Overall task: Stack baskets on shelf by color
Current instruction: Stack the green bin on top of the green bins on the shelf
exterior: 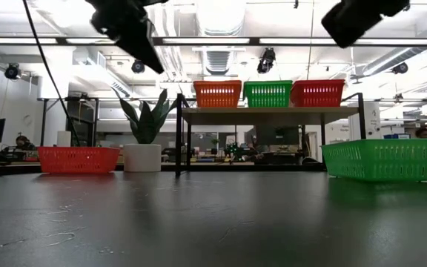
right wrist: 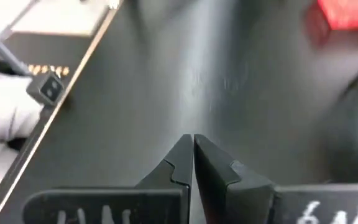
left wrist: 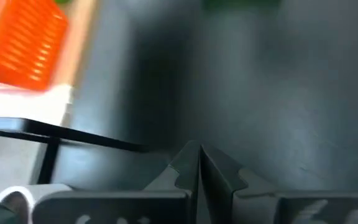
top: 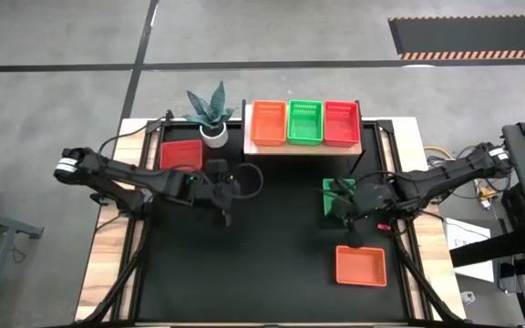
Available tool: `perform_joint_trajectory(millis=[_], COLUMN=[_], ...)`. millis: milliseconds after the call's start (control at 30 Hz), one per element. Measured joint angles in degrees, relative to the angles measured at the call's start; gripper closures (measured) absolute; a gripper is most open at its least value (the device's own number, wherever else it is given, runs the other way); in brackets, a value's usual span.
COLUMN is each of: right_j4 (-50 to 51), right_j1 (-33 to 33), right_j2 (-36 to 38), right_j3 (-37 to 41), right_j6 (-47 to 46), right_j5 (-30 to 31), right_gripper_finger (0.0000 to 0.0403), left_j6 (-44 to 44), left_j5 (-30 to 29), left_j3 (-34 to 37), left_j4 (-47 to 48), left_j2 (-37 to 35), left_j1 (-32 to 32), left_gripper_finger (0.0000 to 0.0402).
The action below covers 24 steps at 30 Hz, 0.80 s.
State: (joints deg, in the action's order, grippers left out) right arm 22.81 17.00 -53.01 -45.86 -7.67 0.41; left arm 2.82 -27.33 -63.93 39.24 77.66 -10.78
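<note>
The pale-wood shelf stands at the table's far side. On it sit, side by side, an orange basket, a green basket and a red basket. On the black mat rest a red basket at the far left, a green basket at the right and an orange basket at the near right. My left gripper hangs shut above the mat, left of centre. My right gripper hangs shut between the green and orange floor baskets, its arm crossing over the green one. Neither holds anything.
A potted plant in a white pot stands left of the shelf, beside the red basket. The mat lies bare through its middle and near left. Cables run along the wooden table edges on both sides.
</note>
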Motion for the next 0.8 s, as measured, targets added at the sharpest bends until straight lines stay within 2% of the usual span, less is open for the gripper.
perform_joint_trajectory(millis=[267,433,567,800], right_j4=[21.89,29.35,32.85,33.13], right_j1=[0.39,0.39,0.39,0.37], right_j2=[-6.13,-10.52,-14.22,-19.6], right_j3=[-5.36,-5.78,-5.53,-5.53], right_j6=[-4.36,-6.75,-7.4,-6.38], right_j5=[1.22,1.17,1.17,2.67], right_gripper_finger=[0.0394,0.0385,0.035,0.0271], left_j6=[4.34,4.32,4.31,3.88], left_j5=[0.02,0.02,0.0,-0.48], left_j3=[3.65,4.98,5.17,5.19], left_j4=[-1.69,-4.06,-4.42,-4.67], left_j2=[-0.36,-0.36,-0.36,-0.27], left_j1=[-6.64,-7.89,-7.85,-7.85], left_gripper_finger=[0.0401,0.0401,0.0401,0.0401])
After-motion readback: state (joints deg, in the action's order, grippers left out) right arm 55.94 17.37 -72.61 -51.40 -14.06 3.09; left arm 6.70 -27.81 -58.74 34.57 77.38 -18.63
